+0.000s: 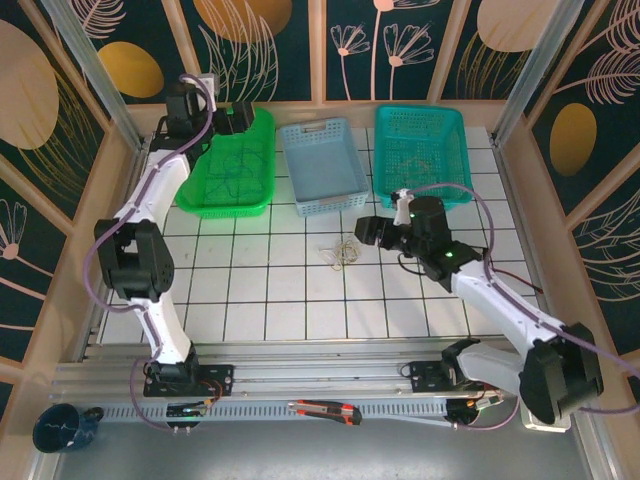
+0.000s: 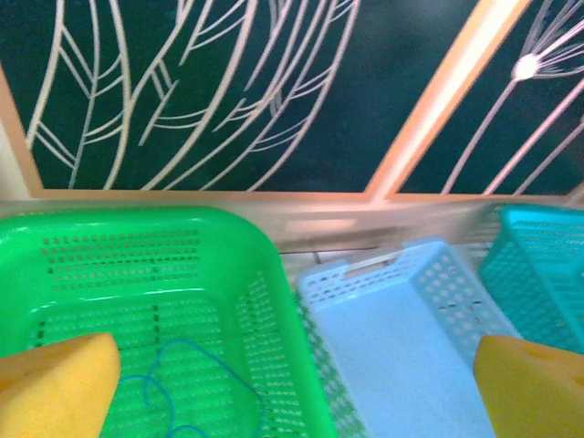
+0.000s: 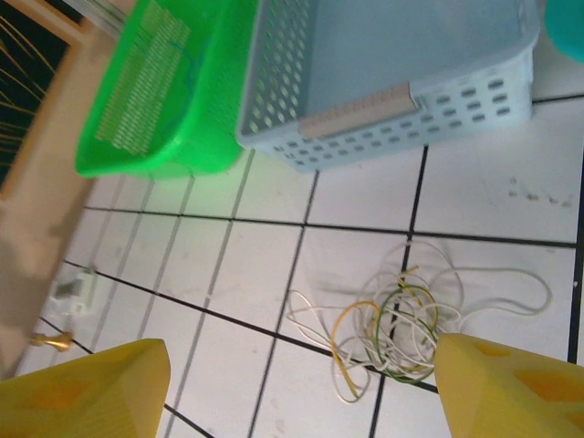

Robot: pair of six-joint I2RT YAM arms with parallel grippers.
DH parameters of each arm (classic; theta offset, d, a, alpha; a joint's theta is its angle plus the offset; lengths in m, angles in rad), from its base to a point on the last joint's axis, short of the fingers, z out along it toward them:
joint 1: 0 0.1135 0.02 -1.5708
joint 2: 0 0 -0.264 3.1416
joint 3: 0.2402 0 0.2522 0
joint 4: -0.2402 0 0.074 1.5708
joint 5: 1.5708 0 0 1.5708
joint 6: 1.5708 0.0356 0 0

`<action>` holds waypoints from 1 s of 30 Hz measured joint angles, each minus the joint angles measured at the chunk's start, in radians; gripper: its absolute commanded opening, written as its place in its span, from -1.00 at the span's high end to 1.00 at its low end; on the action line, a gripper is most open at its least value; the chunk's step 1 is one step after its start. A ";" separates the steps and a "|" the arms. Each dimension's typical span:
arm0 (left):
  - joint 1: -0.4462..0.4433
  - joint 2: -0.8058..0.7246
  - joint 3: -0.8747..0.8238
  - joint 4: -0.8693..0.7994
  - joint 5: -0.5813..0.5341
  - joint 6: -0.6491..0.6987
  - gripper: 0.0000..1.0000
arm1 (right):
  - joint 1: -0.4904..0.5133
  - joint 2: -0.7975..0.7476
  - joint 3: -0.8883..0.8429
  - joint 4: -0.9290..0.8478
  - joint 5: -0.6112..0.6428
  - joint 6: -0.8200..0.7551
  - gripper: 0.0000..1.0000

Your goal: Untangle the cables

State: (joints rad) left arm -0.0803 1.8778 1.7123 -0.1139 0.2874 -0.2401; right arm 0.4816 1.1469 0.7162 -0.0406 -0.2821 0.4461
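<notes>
Thin cables (image 3: 392, 333), white, tan and green, looped loosely on glossy gridded tile (image 3: 255, 274). Right gripper (image 3: 303, 365) facing them, blunt yellow fingers (image 3: 91, 392) splayed, empty. Left gripper (image 2: 297, 365) likewise spread, empty, over perforated green plastic basket (image 2: 137, 274).

No writing, brand, number or sign can be read anywhere. The wall panels (image 1: 400, 40) bear only drawn leaves and flowers, no lettering. The one label-like thing is a tan strip (image 3: 356, 114) on the near wall of the blue basket (image 3: 474, 87), and no characters can be made out on it.
</notes>
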 measured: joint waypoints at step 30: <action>-0.148 -0.635 -0.983 0.447 0.158 -0.458 -0.98 | 0.212 0.299 -0.073 0.164 0.023 0.063 -0.20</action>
State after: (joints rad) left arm -0.2283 1.2430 0.7296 0.3328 0.4458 -0.6979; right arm 0.6937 1.4460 0.6434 0.1234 -0.2588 0.5087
